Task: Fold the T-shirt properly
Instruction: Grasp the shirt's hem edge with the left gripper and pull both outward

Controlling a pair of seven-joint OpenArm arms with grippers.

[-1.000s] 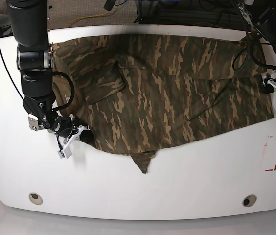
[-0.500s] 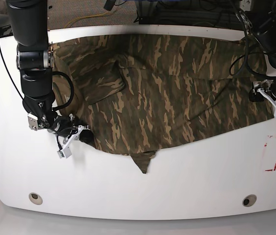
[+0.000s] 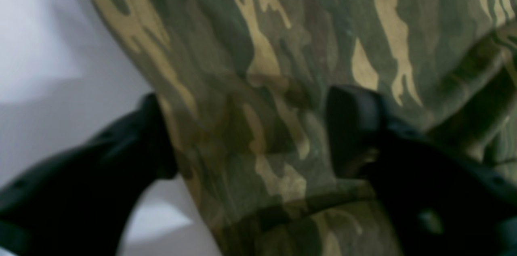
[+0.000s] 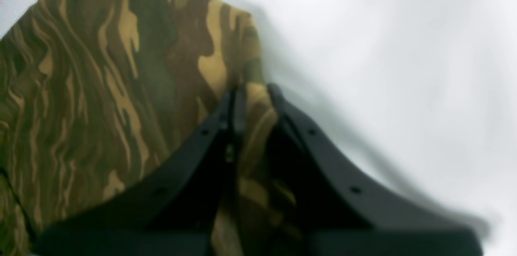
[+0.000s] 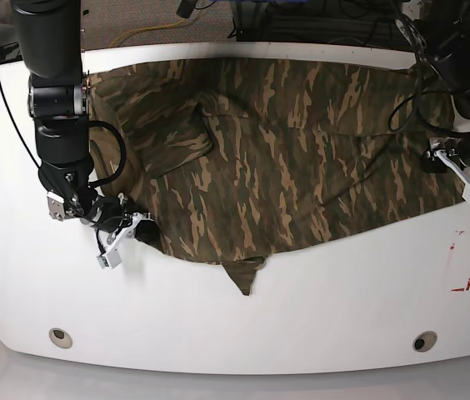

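Shirt: the T-shirt (image 5: 285, 158) lies spread across the upper half of the white table (image 5: 302, 317), collar end toward the left of the base view, hem toward the right, with a small point of cloth hanging down at lower centre.
Left gripper: my left gripper (image 5: 460, 171) sits at the right edge of the shirt in the base view. In the left wrist view my two fingers (image 3: 355, 126) stand apart, one on each side of a raised fold of cloth; whether they press on it yet I cannot tell.
Right gripper: my right gripper (image 5: 131, 229) is at the shirt's lower left corner in the base view. In the right wrist view my fingers (image 4: 226, 126) are pressed together, pinching the shirt's edge between them.
Table: bare white below the shirt, with a red mark (image 5: 466, 260) at the right.
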